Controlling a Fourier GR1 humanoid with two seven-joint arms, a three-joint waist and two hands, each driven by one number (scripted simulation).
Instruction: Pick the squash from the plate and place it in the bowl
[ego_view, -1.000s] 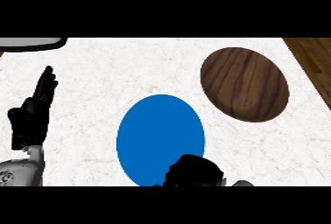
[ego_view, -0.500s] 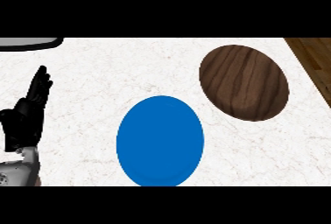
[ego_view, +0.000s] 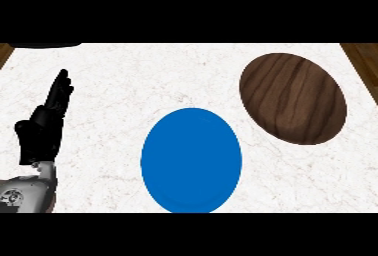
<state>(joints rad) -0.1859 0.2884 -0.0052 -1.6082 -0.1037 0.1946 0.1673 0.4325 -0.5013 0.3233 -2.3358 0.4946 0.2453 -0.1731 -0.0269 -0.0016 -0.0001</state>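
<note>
A blue plate (ego_view: 191, 160) lies on the white marble counter near the lower middle of the head view, with nothing on its visible surface. A brown wooden bowl (ego_view: 294, 98) sits to its upper right and looks bare inside. No squash shows anywhere. My left hand (ego_view: 43, 130) stands at the left edge, fingers straight and pointing up, open and resting well apart from the plate. My right hand is out of the picture.
A dark object (ego_view: 46, 45) peeks in at the top left corner. Wooden edges (ego_view: 365, 57) border the counter (ego_view: 148, 80) at the top right and top left.
My right hand, seen at the lower edge one second ago, has dropped out of view. The view has shifted so the plate and bowl sit further right.
</note>
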